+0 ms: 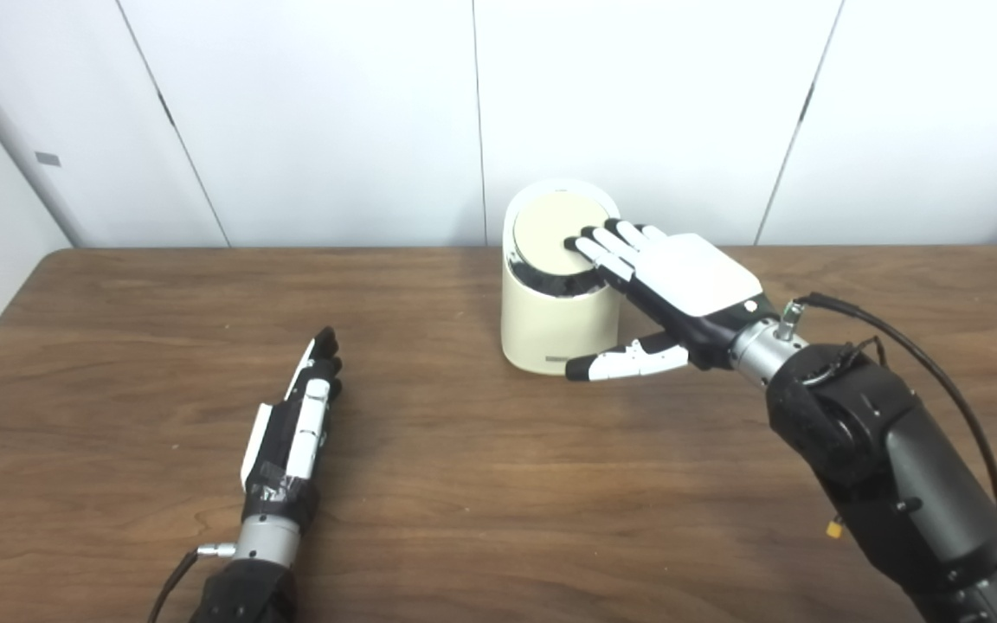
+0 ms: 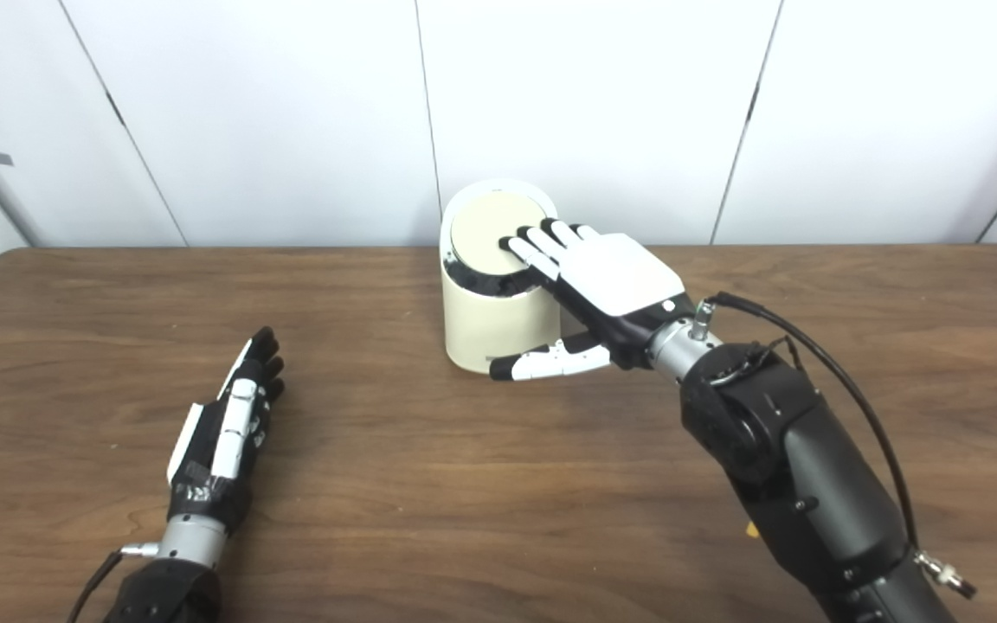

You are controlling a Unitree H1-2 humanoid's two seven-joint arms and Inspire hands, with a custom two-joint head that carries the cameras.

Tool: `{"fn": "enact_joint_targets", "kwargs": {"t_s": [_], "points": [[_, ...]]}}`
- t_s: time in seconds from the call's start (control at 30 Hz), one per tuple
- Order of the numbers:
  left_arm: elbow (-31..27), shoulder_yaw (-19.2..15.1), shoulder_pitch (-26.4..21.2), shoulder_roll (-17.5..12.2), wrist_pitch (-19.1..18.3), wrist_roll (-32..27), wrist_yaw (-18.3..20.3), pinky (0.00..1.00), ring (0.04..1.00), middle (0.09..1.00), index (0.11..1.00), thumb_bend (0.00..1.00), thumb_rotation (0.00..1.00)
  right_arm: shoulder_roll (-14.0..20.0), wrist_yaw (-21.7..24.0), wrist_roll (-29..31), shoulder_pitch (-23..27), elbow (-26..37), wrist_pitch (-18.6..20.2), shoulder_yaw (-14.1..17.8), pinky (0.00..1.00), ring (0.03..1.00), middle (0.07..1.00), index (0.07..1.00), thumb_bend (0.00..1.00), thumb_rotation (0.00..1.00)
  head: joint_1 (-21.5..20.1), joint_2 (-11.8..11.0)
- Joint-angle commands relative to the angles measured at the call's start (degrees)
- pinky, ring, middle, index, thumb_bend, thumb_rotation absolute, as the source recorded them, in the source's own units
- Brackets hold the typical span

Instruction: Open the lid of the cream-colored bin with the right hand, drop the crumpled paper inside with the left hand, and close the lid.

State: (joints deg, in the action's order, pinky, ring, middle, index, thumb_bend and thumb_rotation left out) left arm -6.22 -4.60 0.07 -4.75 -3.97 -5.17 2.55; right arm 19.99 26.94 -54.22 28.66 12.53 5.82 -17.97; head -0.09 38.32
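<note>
round cream bin (image 1: 550, 333), right hand (image 1: 689, 290) on lid (image 1: 555, 227)

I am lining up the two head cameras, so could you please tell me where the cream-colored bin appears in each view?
Left eye view: the cream-colored bin stands just right of centre, at the table's far edge.
Right eye view: the bin sits at centre, at the same far edge.
Shared landmark: the right hand, its fingers lying on the lid, with the wall seam just left of the bin.
</note>
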Motion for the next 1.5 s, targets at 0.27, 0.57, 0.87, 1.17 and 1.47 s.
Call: {"fn": "enact_joint_targets", "kwargs": {"t_s": [0.27,0.57,0.87,1.17,1.47], "points": [[0.63,0.51,-0.12,-0.37,-0.81,-0.23,0.69,1.00,1.000,1.000,1.000,0.48,0.82,-0.65,-3.16,0.95,-1.22,2.03,2.87,4.42,1.00,1.000,1.000,1.000,0.62,1.00,-0.55,-0.39],[1.17,-0.06,-0.22,-0.85,-0.40,-1.24,1.43,1.00,1.000,1.000,1.000,0.47,0.80,-0.34,-7.57,2.47,-5.82,2.76,3.20,7.56,1.00,1.000,1.000,1.000,0.59,1.00,-1.78,-0.42],[0.02,-0.93,-0.07,-1.54,-1.32,-2.65,1.26,1.00,1.000,1.000,1.000,0.47,0.85,-4.21,-7.50,19.03,-11.76,4.28,9.70,16.42,1.00,1.000,1.000,1.000,0.61,1.00,-2.40,0.55],[-0.57,-1.46,0.31,-1.55,0.17,-3.95,1.56,1.00,1.000,1.000,1.000,0.48,0.91,-10.07,-16.12,35.04,-17.01,-2.15,5.08,22.72,1.00,1.000,1.000,1.000,0.67,1.00,-2.30,1.59],[-1.67,-1.62,0.51,-1.62,-0.32,-4.90,1.86,1.00,1.000,1.000,1.000,0.46,0.90,-14.76,-20.06,42.54,-20.39,-0.60,7.63,23.37,1.00,1.000,1.000,1.000,0.61,1.00,-1.91,2.67]]}}
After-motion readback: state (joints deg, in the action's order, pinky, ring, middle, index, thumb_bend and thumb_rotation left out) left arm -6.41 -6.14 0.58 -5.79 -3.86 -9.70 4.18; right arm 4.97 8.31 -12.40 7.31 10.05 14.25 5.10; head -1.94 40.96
